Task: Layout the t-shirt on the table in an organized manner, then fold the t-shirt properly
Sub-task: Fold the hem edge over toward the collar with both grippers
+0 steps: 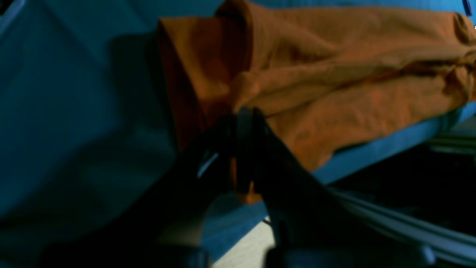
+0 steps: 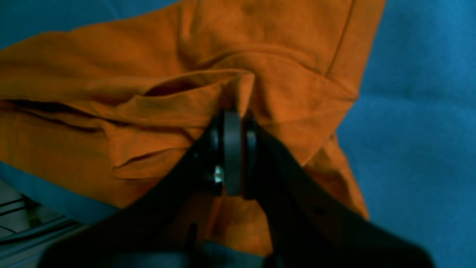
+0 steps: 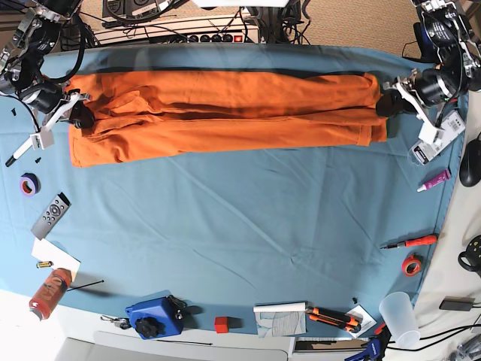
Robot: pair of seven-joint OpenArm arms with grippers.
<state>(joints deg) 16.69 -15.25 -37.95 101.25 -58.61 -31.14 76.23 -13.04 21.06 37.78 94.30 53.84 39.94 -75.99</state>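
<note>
Bright orange cotton t-shirt (image 3: 225, 113) being stretched along the far edge of the blue-teal cloth-covered table (image 3: 240, 226).
Its ends are being pinched by the clamped left gripper (image 1: 243, 111) and right gripper (image 2: 232, 113); held edges are hidden.

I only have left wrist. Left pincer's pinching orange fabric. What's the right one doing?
Observer: The right pincer is also shut on the t-shirt, at the opposite end.
Operator: How does the shirt lie overall?
Observer: Stretched into a long band across the far side of the table, between the right pincer and the left pincer.
Operator: Is it flat?
Observer: No, the base view shows lengthwise folds and doubled layers.
Operator: Anything near it?
Observer: Small items lie beside its ends; a remote and purple tape roll sit well in front of one end.
</note>
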